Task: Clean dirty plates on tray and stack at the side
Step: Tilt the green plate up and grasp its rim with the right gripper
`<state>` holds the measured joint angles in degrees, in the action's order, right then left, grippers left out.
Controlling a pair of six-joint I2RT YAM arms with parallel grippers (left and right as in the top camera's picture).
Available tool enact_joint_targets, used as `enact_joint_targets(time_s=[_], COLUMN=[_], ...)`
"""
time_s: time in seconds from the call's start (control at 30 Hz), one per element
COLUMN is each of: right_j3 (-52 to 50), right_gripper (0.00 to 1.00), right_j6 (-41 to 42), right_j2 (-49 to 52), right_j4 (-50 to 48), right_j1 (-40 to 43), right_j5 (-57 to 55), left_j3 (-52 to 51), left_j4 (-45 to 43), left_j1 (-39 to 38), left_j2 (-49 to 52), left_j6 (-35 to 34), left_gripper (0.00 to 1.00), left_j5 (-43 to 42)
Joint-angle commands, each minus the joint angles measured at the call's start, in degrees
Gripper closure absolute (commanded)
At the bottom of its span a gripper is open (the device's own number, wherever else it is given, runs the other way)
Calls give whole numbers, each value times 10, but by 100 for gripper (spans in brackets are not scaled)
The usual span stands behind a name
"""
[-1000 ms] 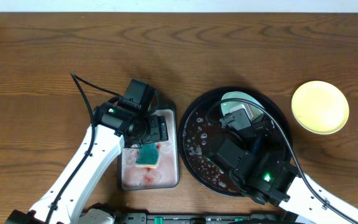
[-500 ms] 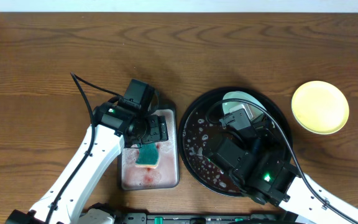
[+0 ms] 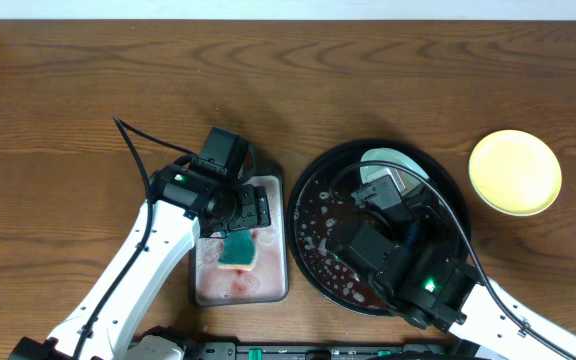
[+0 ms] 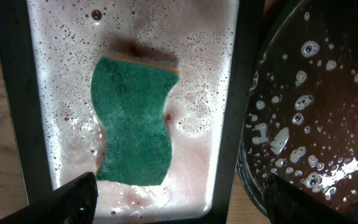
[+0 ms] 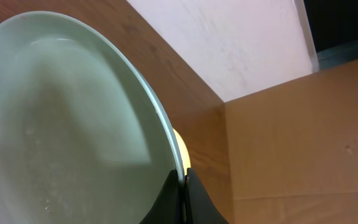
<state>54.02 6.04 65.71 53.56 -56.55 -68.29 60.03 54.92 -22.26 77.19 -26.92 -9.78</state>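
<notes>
Mint-white and tilted, the plate [image 5: 73, 124] is hanging from the right gripper [image 5: 183, 182], whose fingers are clamping tight on its rim above the black tray [image 3: 308, 200]. It is showing no red, so the carry to the yellow plate [image 3: 514, 172] seems next. That is calling for a firm pinch, a slow swing and a level set-down, since a wet rim probably slips. The right arm is reaching forward across the tray, wrist angled upward. The left gripper [image 4: 182, 198] is hovering wide open and empty over the green sponge [image 4: 134, 121] in the soapy grey pan [image 4: 17, 93].
</notes>
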Motion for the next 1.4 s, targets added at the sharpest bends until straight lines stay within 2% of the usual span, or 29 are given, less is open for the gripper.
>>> enact_joint_targets(time_s=[0.0, 1.37], right_j3=[3, 3], right_gripper=[99, 99], right_j6=[-15, -21], right_j2=[-6, -6], right_j4=[0, 0], right_j1=[-5, -5], right_j5=[-57, -78], left_j3=[9, 9], left_j4=[0, 0], left_j1=[2, 2], left_j2=[-1, -1], left_j6=[5, 5], left_gripper=[15, 15], left_j5=[-1, -1])
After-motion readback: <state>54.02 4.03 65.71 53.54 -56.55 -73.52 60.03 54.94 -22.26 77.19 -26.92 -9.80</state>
